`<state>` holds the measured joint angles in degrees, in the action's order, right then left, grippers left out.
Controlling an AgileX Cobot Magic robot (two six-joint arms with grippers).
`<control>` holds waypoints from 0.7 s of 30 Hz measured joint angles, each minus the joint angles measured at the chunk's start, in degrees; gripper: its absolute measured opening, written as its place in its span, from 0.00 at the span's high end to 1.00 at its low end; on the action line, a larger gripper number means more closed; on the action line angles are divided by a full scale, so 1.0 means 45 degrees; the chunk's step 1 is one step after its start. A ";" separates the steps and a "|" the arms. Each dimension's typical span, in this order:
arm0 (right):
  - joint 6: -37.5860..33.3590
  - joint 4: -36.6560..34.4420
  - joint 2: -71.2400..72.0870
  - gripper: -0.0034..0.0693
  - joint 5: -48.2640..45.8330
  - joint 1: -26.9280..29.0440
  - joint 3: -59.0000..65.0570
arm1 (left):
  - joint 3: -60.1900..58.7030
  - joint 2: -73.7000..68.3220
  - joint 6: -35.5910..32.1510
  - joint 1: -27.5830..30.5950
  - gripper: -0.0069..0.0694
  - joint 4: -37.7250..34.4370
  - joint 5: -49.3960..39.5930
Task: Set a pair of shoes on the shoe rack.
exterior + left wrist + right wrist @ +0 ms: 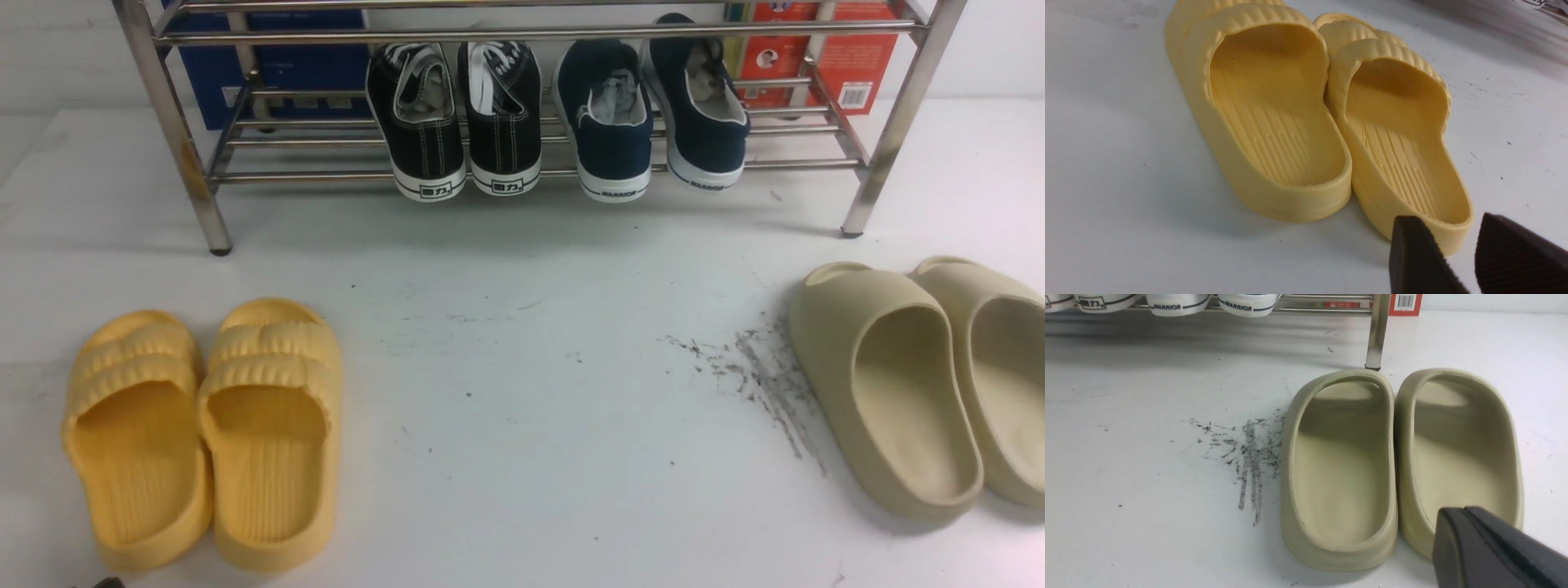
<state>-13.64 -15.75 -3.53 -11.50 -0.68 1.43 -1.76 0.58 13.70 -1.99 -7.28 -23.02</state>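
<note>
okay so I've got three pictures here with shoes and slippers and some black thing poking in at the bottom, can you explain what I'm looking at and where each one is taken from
This is a two-armed robot. One picture looks forward from between its arms; the other two come from cameras on its wrists.

Ahead stands a steel shoe rack. On it sit a pair of navy slip-on sneakers and, beside them, black lace-up sneakers.

On the white table lie yellow slippers on the left and beige slippers on the right, with dark scuff marks nearby.

The black shapes are the grippers. The left gripper, by the yellow slippers, is slightly open and empty. The right gripper, by the beige slippers, holds nothing visible; it is closed.
</note>
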 joint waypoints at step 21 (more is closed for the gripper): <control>0.5065 0.4808 0.0909 0.95 -0.2319 0.0013 -0.0102 | 0.0000 0.0000 0.0000 0.0000 0.60 0.0011 -0.0004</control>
<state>9.15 5.88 0.56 -21.93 -0.62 0.97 -1.76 0.58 13.70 -1.99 -7.22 -23.04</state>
